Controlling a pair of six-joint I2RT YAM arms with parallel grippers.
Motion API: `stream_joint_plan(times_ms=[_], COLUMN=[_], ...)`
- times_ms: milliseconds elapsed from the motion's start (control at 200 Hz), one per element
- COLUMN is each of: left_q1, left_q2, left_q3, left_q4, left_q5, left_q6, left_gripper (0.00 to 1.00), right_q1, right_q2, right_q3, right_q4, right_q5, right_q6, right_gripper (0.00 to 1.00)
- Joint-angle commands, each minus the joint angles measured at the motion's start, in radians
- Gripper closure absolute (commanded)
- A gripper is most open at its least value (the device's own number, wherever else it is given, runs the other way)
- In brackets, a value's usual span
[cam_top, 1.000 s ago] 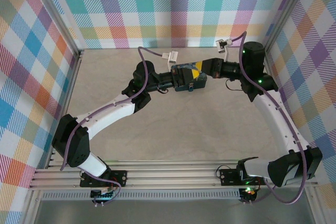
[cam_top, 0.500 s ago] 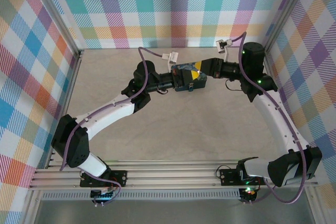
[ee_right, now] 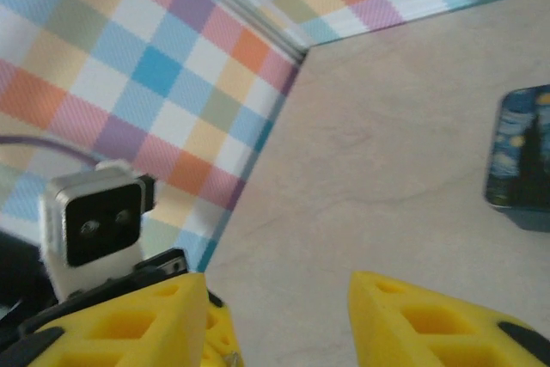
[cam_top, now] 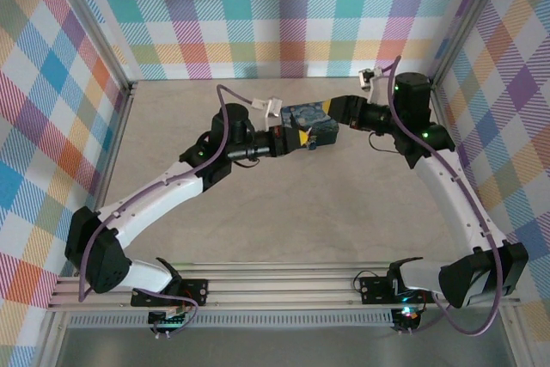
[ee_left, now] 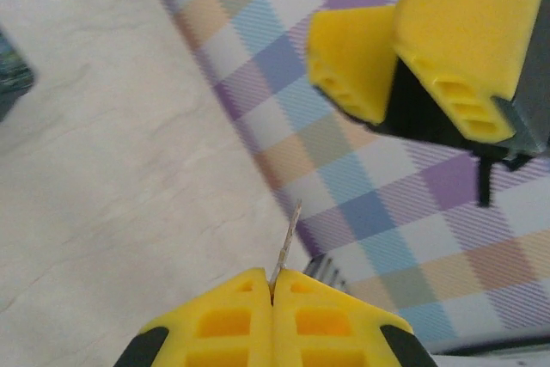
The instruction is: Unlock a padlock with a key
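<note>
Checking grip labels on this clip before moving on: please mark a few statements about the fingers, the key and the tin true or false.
1. The left fingers are shut on a thin metal key. True.
2. The right fingers clamp the tin. False: they stand apart with nothing between them.
3. The tin lies on the table. True.
4. The key's tip sits inside a lock. False: the tip is bare, in open air.
</note>
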Motion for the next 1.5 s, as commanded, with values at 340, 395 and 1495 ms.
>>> stream_joint_plan(times_ms=[340,395,1495], left_q1=[0.042,0.043,0.096], left_q2=[-0.133,-0.132,-0.034], left_q3=[-0.072,-0.078,-0.059], left_q4=[-0.357,-0.370,-0.447], left_q5=[-0.166,-0.169,-0.130], left_q6=[0.150,0.156,0.258], left_gripper=[1.00,1.00,1.00], right_q1=[0.156,0.158,0.218], right_q2=[0.322,0.366,0.705], right_q3=[-0.021,-0.016,0.083], right_q4=[-0.083,-0.079,0.066], right_q5=[0.306,0.335,0.699], right_q6=[-0.144,-0.161,-0.224], right_gripper=[0.48,0.46,0.42])
